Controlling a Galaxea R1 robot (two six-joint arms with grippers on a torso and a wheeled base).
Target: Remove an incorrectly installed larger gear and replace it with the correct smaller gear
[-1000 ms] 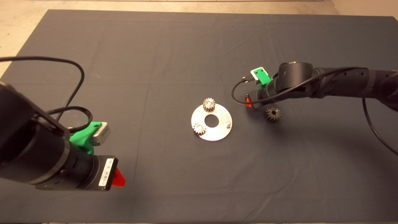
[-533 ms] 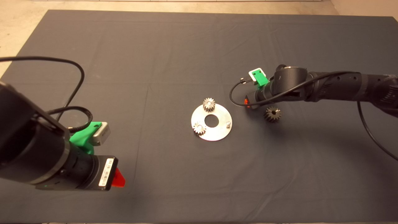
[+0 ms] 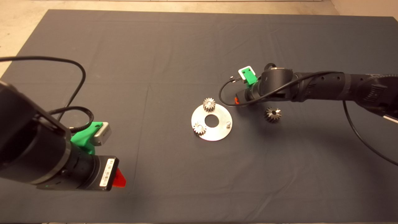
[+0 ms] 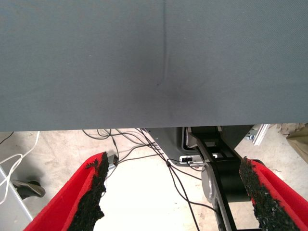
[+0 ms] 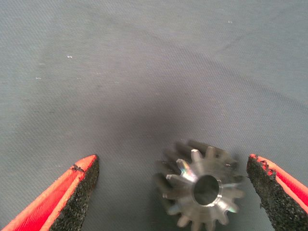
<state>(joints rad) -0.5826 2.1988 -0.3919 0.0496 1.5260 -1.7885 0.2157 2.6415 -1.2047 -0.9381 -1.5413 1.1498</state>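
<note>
A round metal plate (image 3: 217, 134) lies mid-mat with two small pinions (image 3: 209, 104) (image 3: 199, 128) on it and one bare pin (image 3: 228, 124). The larger gear (image 3: 273, 114), dark grey, rests on the mat to the right of the plate. My right gripper (image 3: 238, 101) hovers low between the plate and that gear. In the right wrist view my right gripper (image 5: 172, 163) is open, and the same gear (image 5: 202, 190), silvery with a central bore, lies flat on the mat between its fingers, nearer one pad. The head view shows this gear beside the gripper.
My left gripper (image 3: 119, 180) waits open near the mat's front left; in its wrist view my left gripper (image 4: 173, 166) frames the mat's edge (image 4: 144, 126) and floor cables (image 4: 159, 154). A black cable (image 3: 225, 93) loops off the right wrist toward the plate.
The right arm has slid left toward the plate, away from the larger gear. The gears, the plate and the left arm have stayed in place.
</note>
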